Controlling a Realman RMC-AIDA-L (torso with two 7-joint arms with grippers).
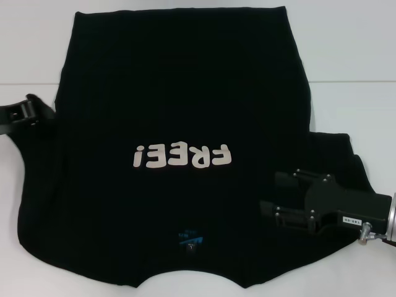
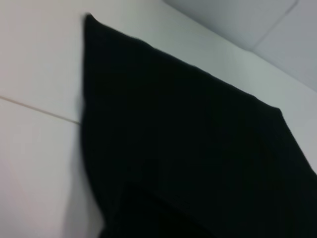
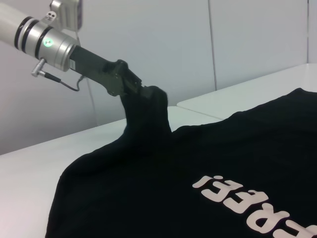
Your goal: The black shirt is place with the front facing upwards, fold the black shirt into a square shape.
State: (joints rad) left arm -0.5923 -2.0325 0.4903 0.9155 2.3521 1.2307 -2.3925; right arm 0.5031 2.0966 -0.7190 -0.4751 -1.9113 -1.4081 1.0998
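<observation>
I see the black shirt (image 1: 179, 124) spread front-up across the white table (image 1: 352, 49), "FREE!" lettering (image 1: 182, 156) facing me upside down (blue neck label (image 1: 190, 237) at the near edge). My left gripper (image 3: 148, 91) is clamped on the shirt's left edge, lifting a peak of cloth. My right gripper (image 1: 278, 193) hovers over the right sleeve, jaws apart.

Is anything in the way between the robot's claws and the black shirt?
Nothing visible. The left gripper already pinches a lifted edge of the black shirt, and the right gripper hovers open right over its other side.
</observation>
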